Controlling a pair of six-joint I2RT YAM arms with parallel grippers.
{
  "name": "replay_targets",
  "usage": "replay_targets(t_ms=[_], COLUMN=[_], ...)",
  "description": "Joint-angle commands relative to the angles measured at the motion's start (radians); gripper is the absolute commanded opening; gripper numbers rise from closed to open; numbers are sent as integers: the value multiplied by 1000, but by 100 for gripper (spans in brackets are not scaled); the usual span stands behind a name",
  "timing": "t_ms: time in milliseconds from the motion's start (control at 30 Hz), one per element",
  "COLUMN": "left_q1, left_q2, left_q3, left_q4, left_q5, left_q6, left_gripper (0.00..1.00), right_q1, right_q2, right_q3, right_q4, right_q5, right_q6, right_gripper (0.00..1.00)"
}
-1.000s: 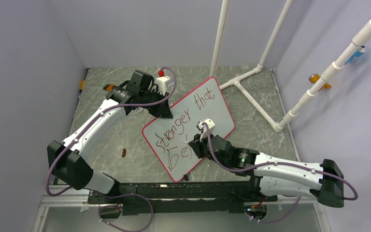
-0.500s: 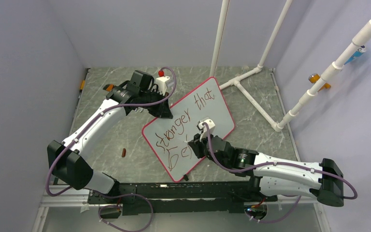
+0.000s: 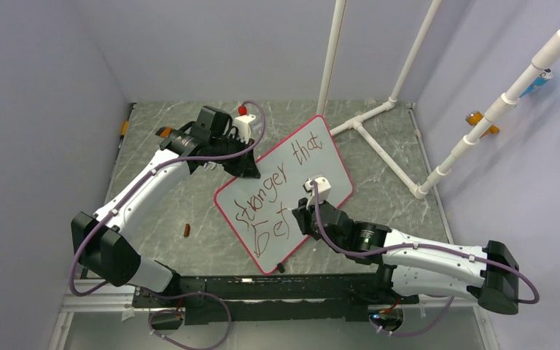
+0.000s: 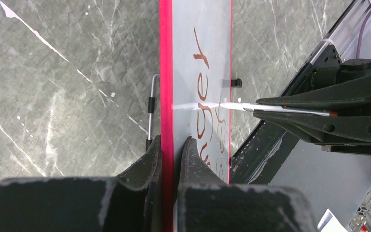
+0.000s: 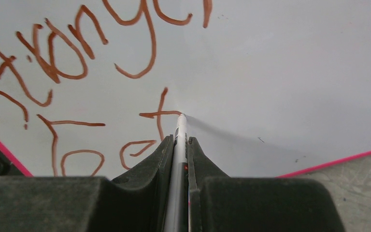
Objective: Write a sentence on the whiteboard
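Pinching a marker (image 5: 180, 123), right pincer (image 5: 179, 140) sets its tip on the sentence (image 5: 157, 114); left pincer (image 4: 172, 141) clamps whiteboard (image 4: 165, 58).

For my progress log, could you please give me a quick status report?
Left jaws shut on whiteboard edge. Right jaws shut on marker, tip at last t of sentence. Nothing blocking blank board.

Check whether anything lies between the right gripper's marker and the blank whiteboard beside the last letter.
Nothing visible: the marker in the right gripper touches the whiteboard, and the surface beyond its tip is bare.
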Motion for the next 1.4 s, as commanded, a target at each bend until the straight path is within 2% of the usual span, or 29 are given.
replay_targets(t_ms=[0, 233, 633, 1367], left_q1=[12, 12, 13, 12], left_q2=[3, 4, 7, 8], left_q3=[11, 13, 11, 12], left_q4=[22, 22, 22, 21], left_q5=[-350, -349, -349, -349], left_q6=[181, 181, 181, 181], left_gripper=[0, 0, 0, 0], right_q1=[-11, -11, -27, -41], right_q2=[-24, -99, -43, -20], right_q3=[11, 2, 8, -21], right_q4=[-70, -89, -76, -5], right_q5=[29, 38, 78, -72], right_q6=[11, 13, 7, -24], right_gripper=[0, 0, 0, 0])
